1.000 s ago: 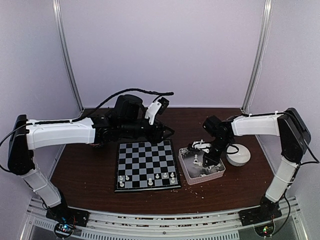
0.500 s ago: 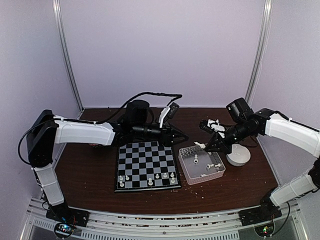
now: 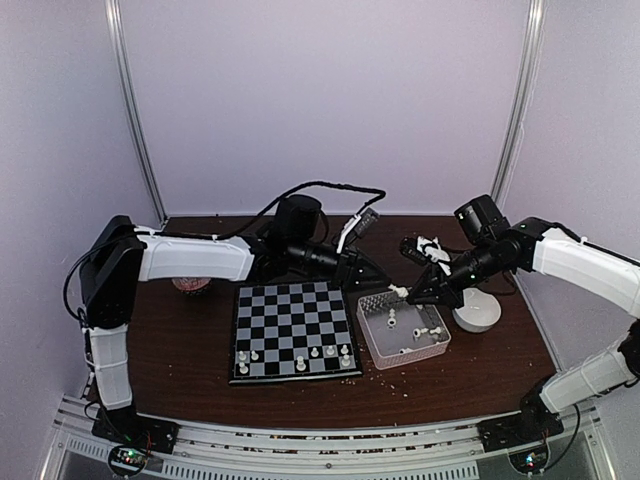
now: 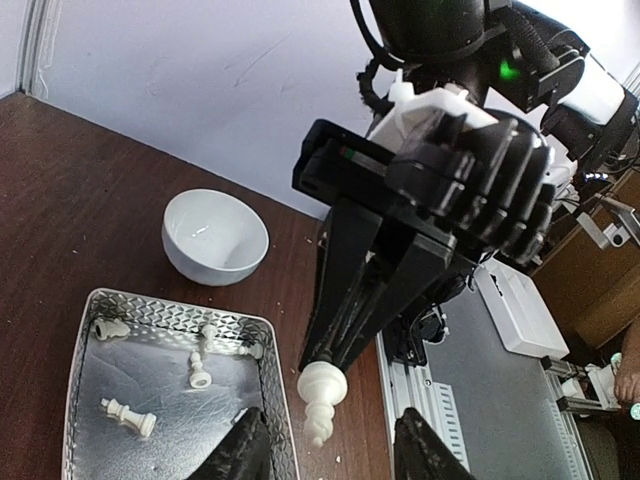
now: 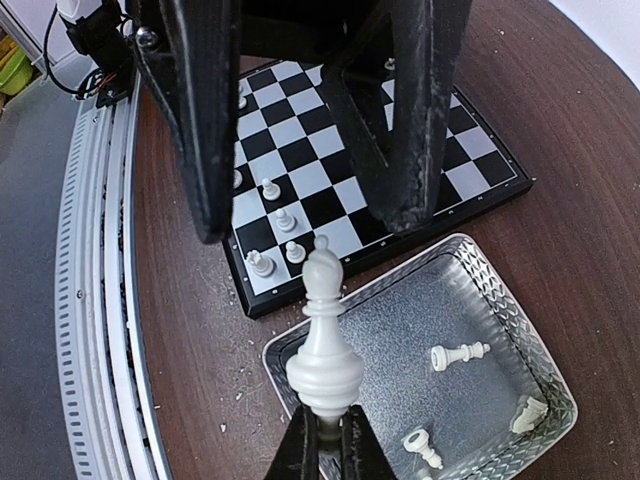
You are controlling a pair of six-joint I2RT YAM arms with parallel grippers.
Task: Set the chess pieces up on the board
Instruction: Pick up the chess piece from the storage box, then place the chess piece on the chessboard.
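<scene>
- From the top camera, the board [image 3: 292, 322] lies flat in the middle of the table [image 3: 180, 340]. A few chess pieces [image 3: 315, 352] stand on its near rows.
- A tray [image 3: 375, 345] sits just right of the board, with more pieces lying in it. A white bowl [image 3: 477, 310] is right of the tray. Crumbs [image 3: 388, 378] lie on the table near the tray.
- The right gripper [image 3: 404, 292] hangs over the far side of the tray, pinched tight on one white piece [image 3: 398, 291]. The left gripper [image 3: 368, 277] reaches in from the left, close to it.
- From the left wrist camera, the left gripper [image 4: 335, 450] has its two fingers spread apart and holds nothing. The right gripper [image 4: 328, 355] points down and grips the white piece [image 4: 321, 400]. The piece hangs just right of the tray [image 4: 140, 365]. The bowl [image 4: 215, 235] is past the tray.
- From the right wrist camera, the right gripper [image 5: 322, 440] squeezes the fat end of the white piece [image 5: 322, 340]. Its pointed end aims at the left gripper [image 5: 308, 220], whose black fingers stand wide apart. Under them lie the board [image 5: 480, 160] and the tray [image 5: 420, 320], which has several pieces in it.
</scene>
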